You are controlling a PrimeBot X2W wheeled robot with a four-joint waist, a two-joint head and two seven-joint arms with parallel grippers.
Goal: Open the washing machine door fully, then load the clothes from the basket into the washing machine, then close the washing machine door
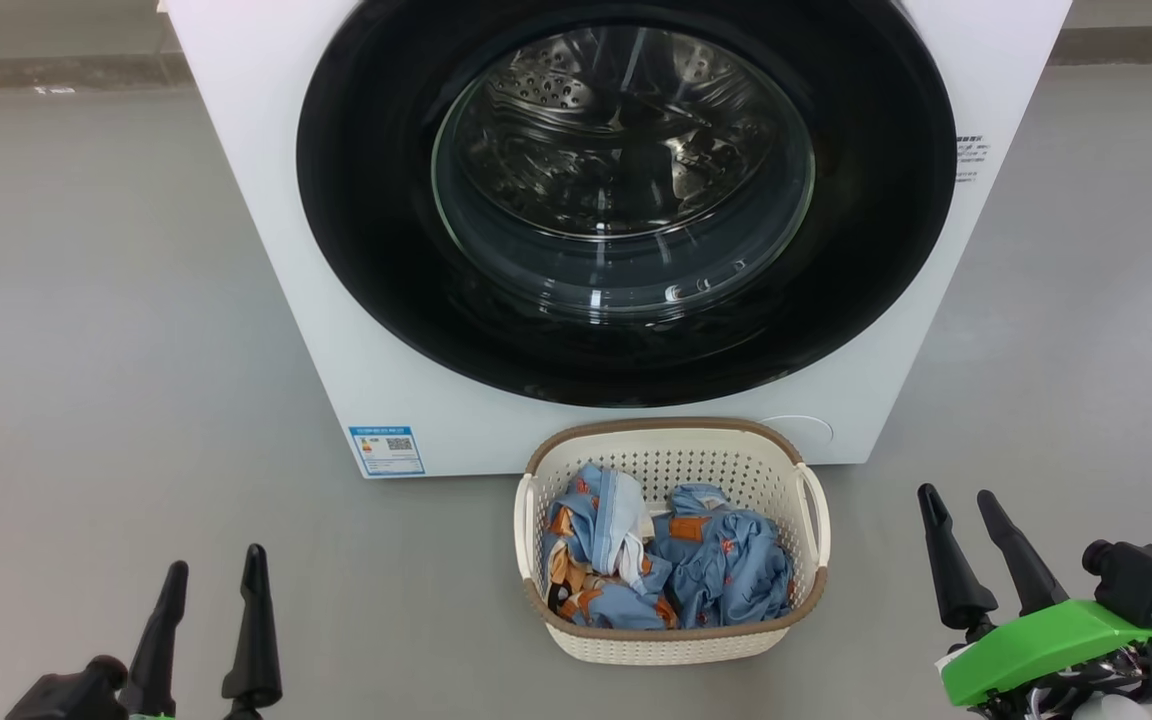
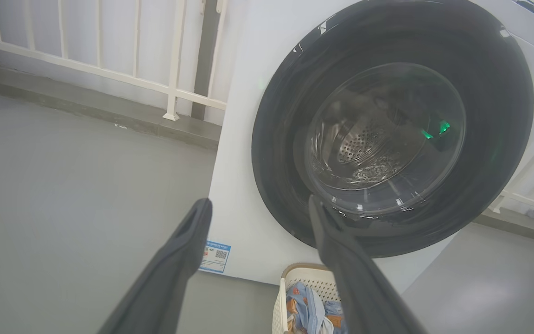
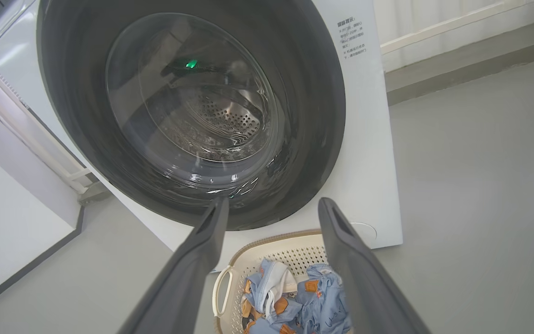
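Note:
The white washing machine (image 1: pixel 266 200) (image 2: pixel 244 162) (image 3: pixel 364 153) stands ahead with its round black-rimmed door (image 1: pixel 376 200) (image 2: pixel 285 153) (image 3: pixel 313 93) shut; the steel drum shows through the glass. On the floor right in front sits the cream basket (image 1: pixel 676 640) (image 2: pixel 301 278) (image 3: pixel 267 253), holding blue clothes (image 1: pixel 716 570) (image 2: pixel 304 306) (image 3: pixel 315 301) with orange prints. My left gripper (image 1: pixel 214 570) (image 2: pixel 257 206) is open, low at the left, well apart from the basket. At the lower right my right gripper (image 1: pixel 958 500) (image 3: pixel 271 204) stands open too, beside the basket and touching nothing.
Grey floor (image 1: pixel 96 350) spreads on both sides of the machine. A white railing (image 2: pixel 109 74) on a low kerb runs behind it at the left. A blue label sticker (image 1: pixel 386 450) marks the machine's lower left front.

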